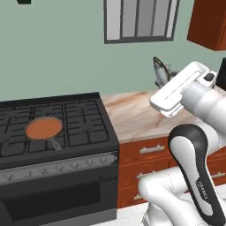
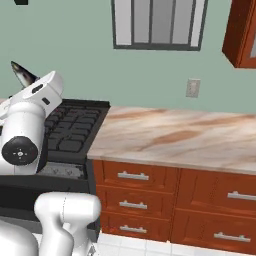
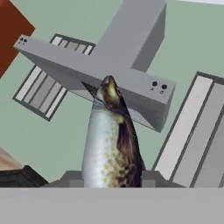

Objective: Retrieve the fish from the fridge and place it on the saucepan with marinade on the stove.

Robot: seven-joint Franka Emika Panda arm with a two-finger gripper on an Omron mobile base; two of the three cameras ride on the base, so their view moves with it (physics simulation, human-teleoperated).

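One stove (image 1: 66, 119), black with dark grates and a silver knob panel, sits at nine o'clock of the marble table (image 1: 132, 114). One saucepan with marinade (image 1: 43, 128), round, dark, orange-brown inside, rests on the grates with its thin handle toward five o'clock. One fish (image 3: 111, 140), slender, silver-grey with a dark mottled flank, stands upright in the partly open tool (image 3: 111, 181), above the table; its tail end is hidden between the fingers.
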